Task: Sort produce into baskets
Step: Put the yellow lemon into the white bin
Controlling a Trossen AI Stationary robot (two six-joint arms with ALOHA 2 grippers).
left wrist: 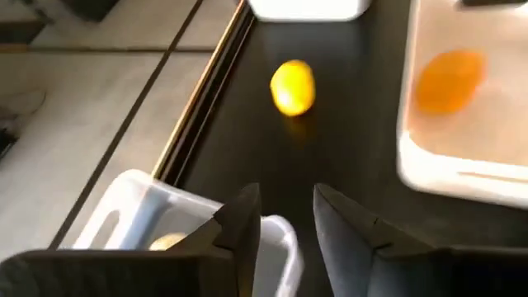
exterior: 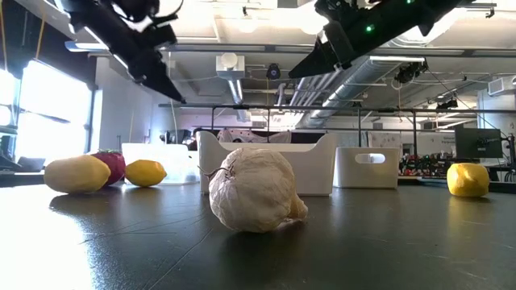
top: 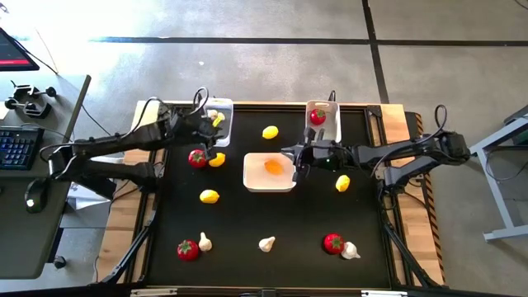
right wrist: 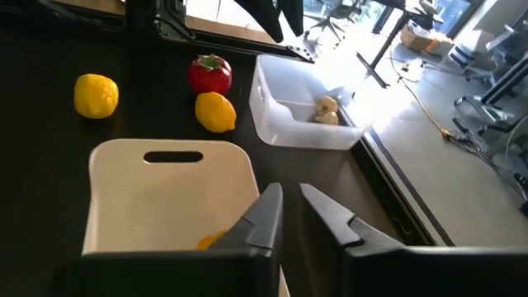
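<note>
My left gripper [top: 211, 134] is open and empty above the near end of the left narrow bin [top: 219, 115], which holds a garlic bulb [left wrist: 169, 241]. My right gripper [top: 297, 162] is open and empty above the right edge of the wide bin [top: 270, 181], where an orange lemon [top: 273, 167] lies. The right narrow bin [top: 323, 122] holds a red fruit [top: 318, 116]. Loose on the table are lemons [top: 270, 132] [top: 217, 159] [top: 209, 196] [top: 342, 183], red fruits [top: 197, 157] [top: 188, 250] [top: 333, 242] and garlic bulbs [top: 205, 242] [top: 266, 243] [top: 351, 250].
The dark mat [top: 247, 223] ends at wooden table edges on the left and right [top: 396, 124]. A desk with a keyboard [top: 16, 147] stands off the table's left. In the low view a garlic bulb [exterior: 254, 189] lies close in front of the wide bin [exterior: 270, 165].
</note>
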